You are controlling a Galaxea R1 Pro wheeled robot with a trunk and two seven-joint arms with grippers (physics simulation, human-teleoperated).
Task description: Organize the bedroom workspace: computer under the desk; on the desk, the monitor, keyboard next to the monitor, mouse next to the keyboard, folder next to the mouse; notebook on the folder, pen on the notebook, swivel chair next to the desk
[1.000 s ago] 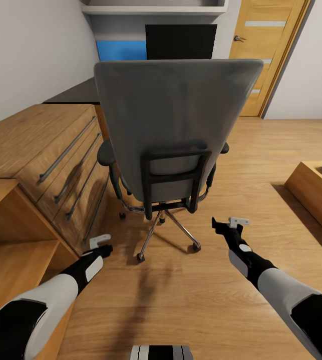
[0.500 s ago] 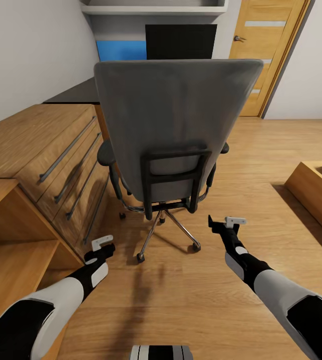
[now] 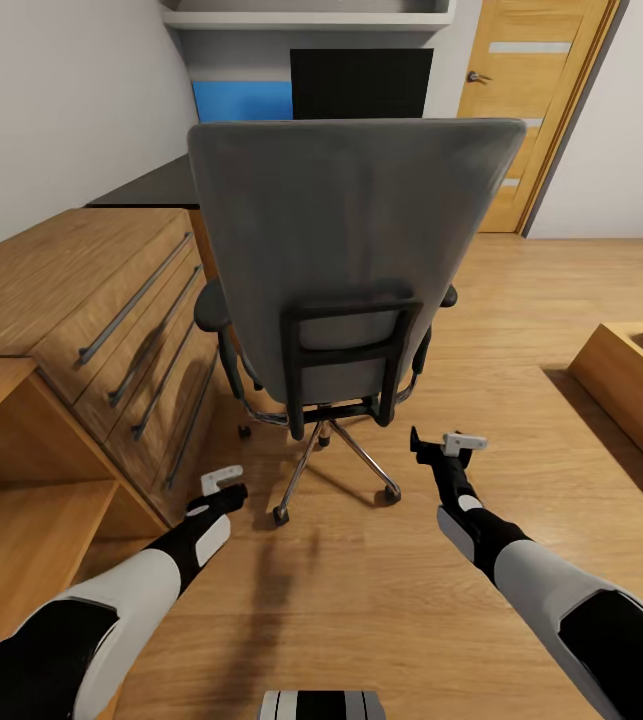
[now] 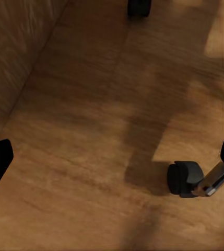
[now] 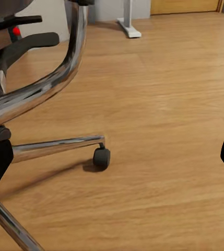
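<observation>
Swivel chair (image 3: pixel 346 270): we see its grey back facing us, standing on the wooden floor (image 3: pixel 521 300) beside the wooden drawer chest (image 3: pixel 111 300).
Table (image 3: pixel 156 185): dark top behind the chair; a blue panel (image 3: pixel 242 100) and black screen (image 3: pixel 361 82) stand beyond.
Left end effector (image 3: pixel 226 482): open, empty, low near a caster (image 4: pixel 184 178).
Right end effector (image 3: pixel 441 446): open, empty, beside the chrome base (image 5: pixel 59 146).

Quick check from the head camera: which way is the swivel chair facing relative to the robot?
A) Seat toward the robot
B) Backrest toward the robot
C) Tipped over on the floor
B: the swivel chair stands upright with the rear of its grey backrest and black frame toward the camera.
</observation>
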